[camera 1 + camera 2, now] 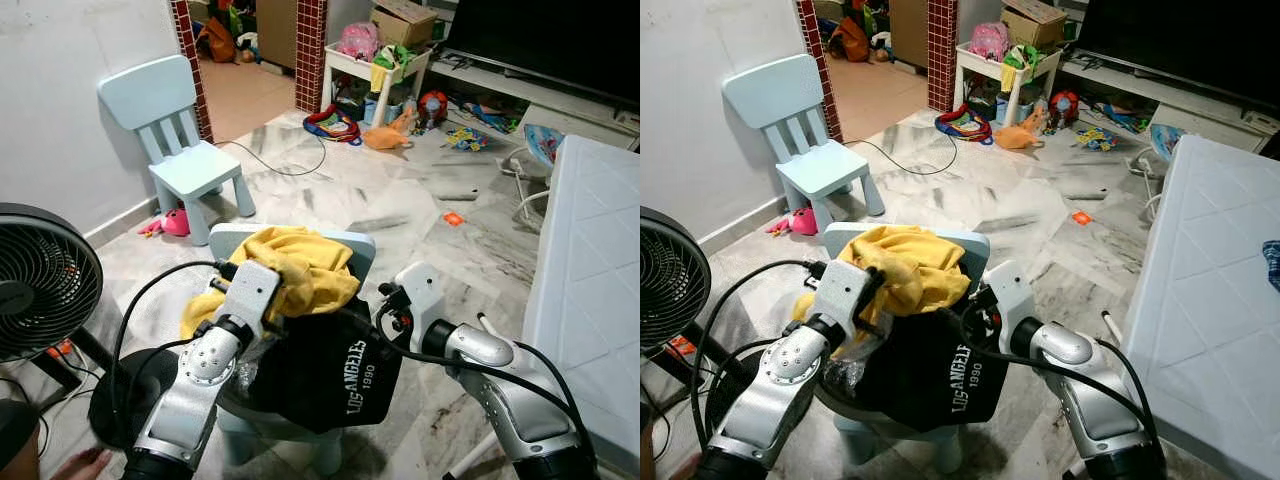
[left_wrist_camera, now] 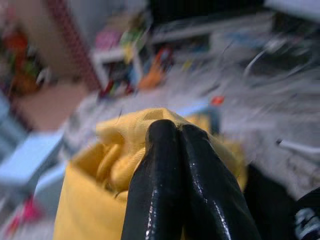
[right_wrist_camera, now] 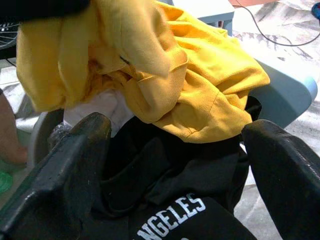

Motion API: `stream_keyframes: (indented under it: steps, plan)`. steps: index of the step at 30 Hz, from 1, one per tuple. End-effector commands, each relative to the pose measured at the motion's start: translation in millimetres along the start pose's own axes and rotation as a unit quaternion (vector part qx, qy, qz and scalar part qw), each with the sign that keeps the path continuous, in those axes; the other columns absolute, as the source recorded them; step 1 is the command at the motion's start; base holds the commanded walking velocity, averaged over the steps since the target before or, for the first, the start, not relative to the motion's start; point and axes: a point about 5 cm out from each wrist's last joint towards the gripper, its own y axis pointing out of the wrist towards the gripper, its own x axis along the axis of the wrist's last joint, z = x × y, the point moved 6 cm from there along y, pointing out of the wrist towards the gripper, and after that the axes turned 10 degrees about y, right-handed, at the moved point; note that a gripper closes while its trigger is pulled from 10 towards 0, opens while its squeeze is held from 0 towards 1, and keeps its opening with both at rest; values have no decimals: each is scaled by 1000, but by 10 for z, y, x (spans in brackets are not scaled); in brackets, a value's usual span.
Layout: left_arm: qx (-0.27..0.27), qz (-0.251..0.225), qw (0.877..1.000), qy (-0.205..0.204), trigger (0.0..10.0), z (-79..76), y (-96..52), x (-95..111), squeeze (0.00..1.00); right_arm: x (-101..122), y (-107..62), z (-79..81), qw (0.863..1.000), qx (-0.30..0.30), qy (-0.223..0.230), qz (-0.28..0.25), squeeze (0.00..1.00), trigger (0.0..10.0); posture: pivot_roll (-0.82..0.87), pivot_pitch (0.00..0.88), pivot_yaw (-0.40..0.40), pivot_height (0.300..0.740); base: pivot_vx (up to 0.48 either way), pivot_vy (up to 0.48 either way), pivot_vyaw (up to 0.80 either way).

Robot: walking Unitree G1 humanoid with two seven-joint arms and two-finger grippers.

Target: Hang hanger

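A yellow shirt (image 1: 300, 260) and a black shirt (image 1: 330, 375) printed "LOS ANGELES 1990" lie heaped on a small pale blue chair (image 1: 355, 243) right in front of me. My left gripper (image 2: 172, 127) is shut, its fingertips pinching a fold at the top of the yellow shirt. My right gripper (image 3: 175, 150) is open, its two fingers (image 3: 75, 145) spread wide just above the black shirt, below the yellow one. In the eye views, the right gripper's fingers show dark against the black shirt. I cannot make out a hanger among the clothes.
A second pale blue child's chair (image 1: 185, 140) stands by the wall at the left. A black fan (image 1: 40, 280) is close on my left, a white table (image 1: 590, 280) on my right. Toys (image 1: 385, 130) and a cable (image 1: 280, 165) litter the marble floor. A person's foot (image 1: 80, 465) rests at bottom left.
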Motion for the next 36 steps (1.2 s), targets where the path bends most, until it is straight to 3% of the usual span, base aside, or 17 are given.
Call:
stream_keyframes:
  steps: [1, 6, 8, 12, 15, 18, 20, 22, 23, 29, 31, 32, 33, 36]
  plan:
    - [-36, -39, 998, 20, 0, -157, -22, 156, 0, 78, -2, 12, 1000, 1, -9, -11, 0, 10000, -9, 45, -65, 740, 0, 0, 0]
    - [-89, -46, 994, 33, 0, -365, -84, 161, 0, 85, 10, 24, 1000, 3, -12, -12, 0, 10000, -10, 43, -65, 740, 0, 0, 0]
    - [-128, -47, 989, 61, 0, -482, -155, 125, 0, 87, 10, 23, 1000, 3, -13, -12, 0, 10000, -10, 43, -66, 740, 0, 0, 0]
    - [-167, -31, 980, 106, 0, -549, -263, 27, 0, 82, 10, 24, 1000, 3, -15, -11, 0, 10000, -10, 43, -66, 740, 0, 0, 0]
    - [-158, 24, 976, 148, 0, -447, -356, -188, 0, 78, 12, 22, 1000, 2, -16, -10, 0, 10000, -9, 41, -65, 740, 0, 0, 0]
    - [-123, 64, 979, 152, 0, -310, -428, -317, 0, 86, 11, 10, 1000, -1, -25, -11, 0, 10000, -7, 41, -62, 740, 0, 0, 0]
    - [-52, 117, 984, 121, 0, -102, -581, -466, 0, 111, 14, -33, 999, -14, -32, -18, 0, 10000, -3, 42, -62, 740, 0, 0, 0]
    - [-41, 126, 984, 115, 0, -72, -619, -492, 0, 117, 14, -42, 999, -17, -32, -19, 0, 10000, -3, 42, -62, 740, 0, 0, 0]
    - [-17, 157, 982, 106, 0, -21, -755, -607, 0, 149, 18, -86, 999, -29, -36, -27, 0, 10000, 6, 44, -65, 740, 0, 0, 0]
    - [-33, 211, 971, 106, 0, -134, -1027, -751, 0, 245, 39, -165, 997, -50, -42, -45, 0, 10000, 13, 46, -71, 740, 0, 0, 0]
    - [-39, 227, 967, 108, 10000, -177, -1100, -777, 0, 261, 45, -175, 997, -51, -44, -47, 0, 10000, 13, 46, -71, 740, 0, 0, 0]
    - [-45, 236, 966, 96, 10000, -221, -1152, -797, 0, 277, 51, -186, 996, -53, -44, -49, 0, 10000, 13, 46, -71, 740, 0, 0, 0]
    - [-59, 242, 963, 102, 10000, -257, -1192, -810, 1000, 284, 59, -193, 996, -55, -45, -51, 0, 10000, 15, 46, -71, 740, 0, 0, 0]
    - [-95, 246, 957, 121, 10000, -300, -1207, -809, 1000, 291, 68, -193, 996, -56, -46, -53, 0, 10000, 15, 46, -71, 740, 0, 0, 0]
